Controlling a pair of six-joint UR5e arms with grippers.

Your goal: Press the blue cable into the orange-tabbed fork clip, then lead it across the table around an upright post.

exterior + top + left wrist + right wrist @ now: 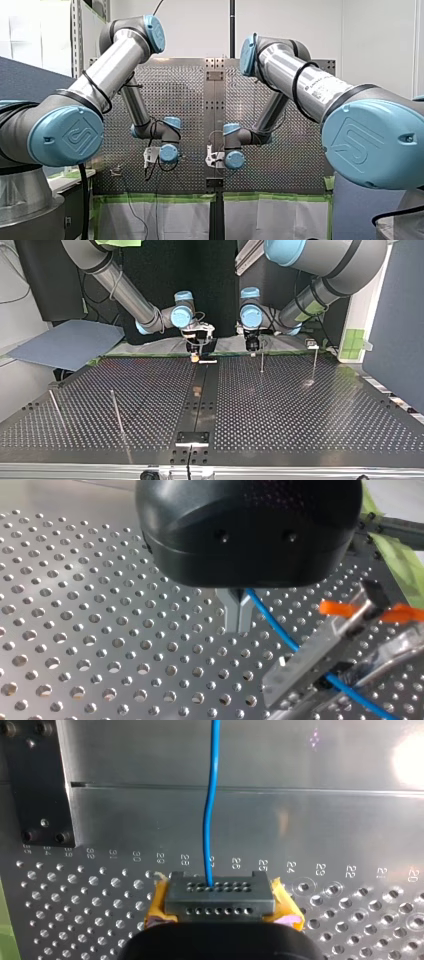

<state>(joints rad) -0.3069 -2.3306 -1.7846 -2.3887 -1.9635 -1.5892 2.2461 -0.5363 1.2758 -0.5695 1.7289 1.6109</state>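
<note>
The left gripper has its metal fingers pinched together on the blue cable, just beside the orange-tabbed fork clip. The right gripper, with yellow pads, is clamped on the connector block at the end of the same cable. The cable runs low past the clip's clear body, and you cannot tell whether it sits in the fork. If you lead it toward an upright post while it is unseated, it will likely pull free. With both grips tight, a taut span could also wrench the clip.
</note>
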